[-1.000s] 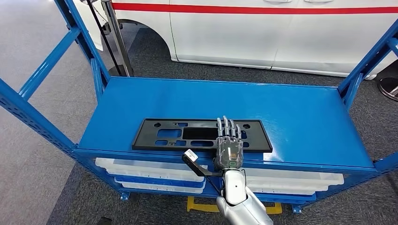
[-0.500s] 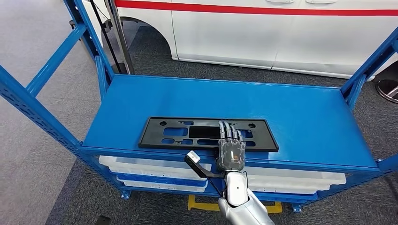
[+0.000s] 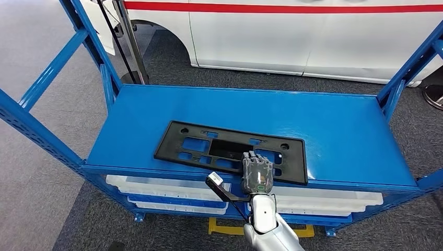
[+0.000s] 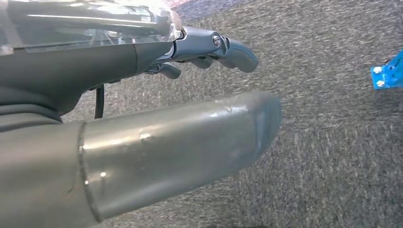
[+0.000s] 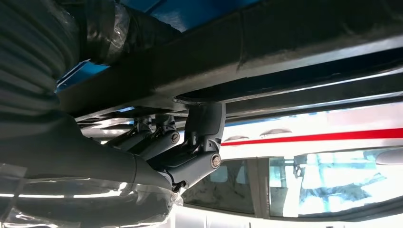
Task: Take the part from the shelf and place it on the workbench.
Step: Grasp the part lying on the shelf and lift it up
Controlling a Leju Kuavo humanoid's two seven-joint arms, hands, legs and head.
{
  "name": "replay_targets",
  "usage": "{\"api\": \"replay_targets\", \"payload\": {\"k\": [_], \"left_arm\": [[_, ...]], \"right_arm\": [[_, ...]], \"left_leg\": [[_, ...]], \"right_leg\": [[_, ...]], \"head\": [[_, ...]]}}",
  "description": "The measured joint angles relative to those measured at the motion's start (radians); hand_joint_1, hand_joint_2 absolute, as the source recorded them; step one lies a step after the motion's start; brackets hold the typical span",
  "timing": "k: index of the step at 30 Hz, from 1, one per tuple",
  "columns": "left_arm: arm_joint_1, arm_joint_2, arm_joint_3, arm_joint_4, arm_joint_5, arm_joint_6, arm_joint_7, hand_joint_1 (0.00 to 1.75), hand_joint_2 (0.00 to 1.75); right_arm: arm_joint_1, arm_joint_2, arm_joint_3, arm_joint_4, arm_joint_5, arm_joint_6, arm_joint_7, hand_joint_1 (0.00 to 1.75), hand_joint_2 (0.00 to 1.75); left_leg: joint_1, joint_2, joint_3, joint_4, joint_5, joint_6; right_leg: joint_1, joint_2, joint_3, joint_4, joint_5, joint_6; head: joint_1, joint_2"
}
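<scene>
The part is a long flat black plastic plate with several cutouts. It lies askew on the blue shelf's top deck, its right end nearest the front edge. My right hand reaches over that front edge and grips the plate's near right portion, fingers curled into a cutout. Seen from the right wrist, the fingers hook around the black plate. My left hand hangs over grey carpet, holding nothing, with its thumb and fingers apart.
A white car with a red stripe stands close behind the shelf. Blue uprights rise at the shelf's corners. White trays sit on the level below. A dark pole on a round base stands at the back left.
My right hand's fingers went from lying flat on the plate to curling into it. The plate has turned, its right end drawn toward the front edge.
</scene>
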Motion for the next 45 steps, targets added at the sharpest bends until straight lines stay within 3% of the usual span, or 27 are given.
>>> {"api": "replay_targets", "payload": {"k": [1, 5, 7, 9, 10, 11, 12, 14, 16, 19, 21, 22, 25, 26, 27, 28, 30, 32, 34, 36, 38, 40, 41, 42, 43, 45], "left_arm": [[0.0, 0.0, 0.0, 0.0, 0.0, 0.0, 0.0, 0.0, 0.0], [0.001, 0.0, 0.0, 0.0, -0.001, 0.0, 0.0, 0.0, 0.0], [-0.002, 0.0, 0.0, 0.0, -0.001, 0.0, 0.0, 0.0, 0.0], [-0.002, 0.0, 0.0, 0.0, -0.001, 0.0, 0.0, 0.0, 0.0], [-0.002, 0.0, 0.0, 0.0, -0.001, 0.0, 0.0, 0.0, 0.0], [-0.002, 0.001, 0.0, 0.0, -0.001, 0.0, 0.0, 0.0, 0.0], [-0.002, 0.001, 0.0, 0.0, -0.001, 0.0, 0.0, 0.0, 0.0], [-0.002, 0.0, 0.0, 0.0, -0.001, 0.0, 0.0, 0.0, 0.0], [-0.003, -0.001, 0.0, 0.0, -0.001, 0.0, 0.0, 0.0, 0.0], [-0.004, -0.002, 0.0, 0.0, -0.001, 0.0, 0.0, 0.0, 0.0], [-0.004, -0.003, 0.0, 0.0, -0.001, -0.001, 0.0, 0.0, 0.0], [-0.004, -0.003, 0.0, 0.0, -0.001, -0.001, 0.0, 0.0, 0.0], [-0.001, -0.001, 0.001, 0.0, 0.005, -0.001, 0.002, 0.0, 0.0], [0.001, 0.0, 0.002, 0.0, 0.014, 0.001, 0.002, 0.0, 0.0], [0.005, 0.0, 0.006, 0.0, 0.027, 0.003, 0.001, 0.0, 0.0], [0.009, 0.0, 0.012, 0.0, 0.04, 0.006, -0.001, 0.0, 0.0], [0.014, -0.001, 0.027, 0.0, 0.057, 0.011, -0.008, 0.0, 0.0], [0.015, -0.002, 0.041, 0.0, 0.067, 0.016, -0.013, 0.0, 0.0], [0.021, -0.005, 0.055, 0.0, 0.075, 0.019, -0.015, 0.0, 0.0], [0.028, -0.008, 0.069, 0.0, 0.082, 0.019, -0.015, 0.0, 0.0], [0.03, -0.011, 0.081, 0.0, 0.09, 0.019, -0.015, 0.0, 0.0], [0.029, -0.012, 0.092, 0.0, 0.094, 0.02, -0.015, 0.0, 0.0], [0.028, -0.013, 0.097, 0.0, 0.095, 0.02, -0.015, 0.0, 0.0], [0.028, -0.014, 0.101, 0.0, 0.095, 0.02, -0.015, 0.0, 0.0], [0.028, -0.015, 0.103, 0.0, 0.096, 0.02, -0.015, 0.0, 0.0], [0.026, -0.02, 0.105, 0.0, 0.096, 0.019, -0.015, 0.0, 0.0]], "right_arm": [[0.0, 0.0, -0.001, 0.0, 0.0, 0.0, 0.0, 1.75, 1.75], [-0.001, -0.001, -0.006, 0.0, -0.001, 0.0, 0.0, 1.75, 1.75], [-0.001, -0.001, -0.008, 0.0, -0.002, 0.0, 0.0, 1.75, 1.75], [0.001, -0.003, -0.009, 0.001, -0.003, 0.0, 0.0, 1.75, 1.75], [0.002, -0.003, -0.01, 0.001, -0.003, 0.0, 0.0, 1.75, 1.75], [0.002, -0.004, -0.011, 0.001, -0.003, 0.0, 0.0, 1.75, 1.75], [0.002, -0.004, -0.011, 0.001, -0.003, 0.0, 0.001, 1.75, 1.75], [0.002, -0.004, -0.013, 0.001, -0.002, 0.0, 0.001, 1.75, 1.75], [0.0, -0.004, -0.013, 0.001, -0.002, 0.0, 0.0, 1.75, 1.75], [-0.001, -0.003, -0.013, 0.001, 0.0, 0.0, -0.002, 1.75, 1.75], [-0.003, -0.002, -0.013, 0.001, 0.0, 0.0, -0.002, 1.75, 1.75], [-0.003, -0.002, -0.013, 0.002, 0.0, 0.0, -0.002, 1.75, 1.75], [0.002, 0.002, -0.016, -0.001, -0.023, 0.007, -0.033, 1.75, 1.75], [0.012, 0.008, -0.024, -0.02, -0.066, 0.024, -0.081, 1.75, 1.75], [0.03, 0.016, -0.036, -0.063, -0.139, 0.055, -0.161, 1.75, 1.75], [0.057, 0.025, -0.047, -0.138, -0.247, 0.102, -0.278, 1.75, 1.75], [0.128, 0.032, -0.046, -0.371, -0.598, 0.206, -0.557, 1.75, 1.75], [0.194, 0.028, -0.007, -0.625, -1.074, 0.271, -0.762, 1.75, 1.75], [0.245, 0.017, 0.03, -0.838, -1.489, 0.298, -0.795, 1.75, 1.75], [0.294, 0.001, 0.044, -1.002, -1.736, 0.31, -0.756, 1.75, 1.75], [0.341, -0.015, 0.049, -1.115, -1.78, 0.312, -0.746, 1.75, 1.75], [0.374, -0.029, 0.053, -1.192, -1.642, 0.309, -0.753, 1.75, 1.75], [0.385, -0.034, 0.053, -1.217, -1.564, 0.308, -0.757, 1.75, 1.75], [0.394, -0.04, 0.053, -1.239, -1.504, 0.306, -0.76, 1.75, 1.75], [0.401, -0.044, 0.054, -1.255, -1.473, 0.305, -0.762, 1.75, 1.75], [0.411, -0.048, 0.055, -1.279, -1.455, 0.303, -0.763, 1.75, 1.75]], "left_leg": [[-0.002, 0.0, 0.013, -0.029, 0.004, 0.004], [0.001, 0.0, 0.017, -0.042, 0.005, 0.028], [0.004, 0.002, 0.018, -0.046, 0.008, 0.04], [0.003, 0.002, 0.016, -0.046, 0.008, 0.044], [0.002, 0.002, 0.016, -0.046, 0.008, 0.044], [0.002, 0.002, 0.016, -0.045, 0.007, 0.044], [0.002, 0.0, 0.018, -0.045, 0.007, 0.043], [0.002, -0.003, 0.023, -0.045, 0.004, 0.039], [-0.001, -0.005, 0.023, -0.043, 0.003, 0.03], [0.0, -0.007, 0.022, -0.046, 0.003, 0.011], [0.003, -0.007, 0.013, -0.021, -0.018, 0.002], [0.004, -0.007, -0.004, 0.019, -0.044, -0.002], [0.005, -0.006, -0.092, 0.21, -0.13, -0.011], [0.006, -0.006, -0.105, 0.239, -0.132, -0.013], [0.007, -0.005, -0.098, 0.225, -0.113, -0.015], [0.009, -0.004, -0.072, 0.174, -0.08, -0.016], [0.011, -0.003, -0.006, 0.04, -0.025, -0.015], [0.007, -0.008, 0.018, -0.02, -0.013, -0.005], [0.004, -0.013, 0.016, -0.021, -0.014, 0.01], [0.005, -0.013, 0.017, -0.025, -0.011, 0.023], [0.005, -0.011, 0.014, -0.027, -0.01, 0.034], [0.001, -0.008, 0.011, -0.026, -0.01, 0.039], [-0.001, -0.007, 0.011, -0.026, -0.011, 0.04], [-0.001, -0.007, 0.013, -0.026, -0.011, 0.041], [-0.002, -0.008, 0.016, -0.026, -0.013, 0.041], [-0.003, -0.011, 0.022, -0.026, -0.016, 0.038]], "right_leg": [[0.002, 0.001, -0.002, 0.003, -0.002, 0.004], [0.003, 0.004, -0.008, 0.02, -0.015, 0.022], [0.0, 0.006, -0.045, 0.102, -0.067, 0.031], [-0.004, 0.006, -0.111, 0.234, -0.127, 0.038], [-0.006, 0.006, -0.134, 0.279, -0.137, 0.04], [-0.008, 0.006, -0.142, 0.29, -0.128, 0.041], [-0.009, 0.006, -0.13, 0.261, -0.1, 0.041], [-0.01, 0.007, -0.066, 0.125, -0.027, 0.032], [-0.004, 0.008, -0.022, 0.024, 0.007, 0.023], [0.001, 0.008, -0.016, 0.002, 0.009, 0.013], [-0.004, 0.005, -0.01, -0.009, 0.015, 0.001], [-0.007, 0.003, -0.007, -0.013, 0.017, -0.003], [-0.005, -0.001, -0.007, -0.013, 0.017, -0.009], [-0.004, -0.001, -0.006, -0.012, 0.016, -0.009], [-0.004, 0.0, -0.005, -0.011, 0.014, -0.009], [-0.005, 0.002, -0.003, -0.008, 0.012, -0.008], [-0.003, 0.008, -0.006, 0.006, 0.003, -0.001], [0.002, 0.009, -0.014, 0.018, -0.004, 0.011], [0.002, 0.006, -0.017, 0.021, -0.006, 0.019], [-0.002, 0.006, -0.024, 0.043, -0.026, 0.027], [-0.005, 0.007, -0.069, 0.138, -0.084, 0.036], [-0.006, 0.007, -0.134, 0.267, -0.139, 0.041], [-0.007, 0.007, -0.151, 0.299, -0.142, 0.041], [-0.006, 0.007, -0.149, 0.294, -0.124, 0.039], [-0.006, 0.007, -0.127, 0.249, -0.091, 0.035], [-0.003, 0.007, -0.06, 0.112, -0.025, 0.024]], "head": [[0.0, 0.0], [0.001, 0.0], [0.001, 0.0], [0.001, 0.0], [0.001, 0.0], [0.001, 0.0], [0.001, 0.0], [0.001, 0.0], [0.001, 0.0], [0.001, 0.0], [0.001, 0.0], [0.001, 0.0], [0.0, 0.0], [0.001, 0.0], [0.001, 0.0], [0.001, 0.0], [0.0, 0.0], [0.001, 0.0], [0.001, 0.0], [0.002, 0.0], [0.002, 0.0], [0.002, 0.0], [0.002, 0.0], [0.002, 0.0], [0.002, 0.0], [0.002, 0.0]]}}
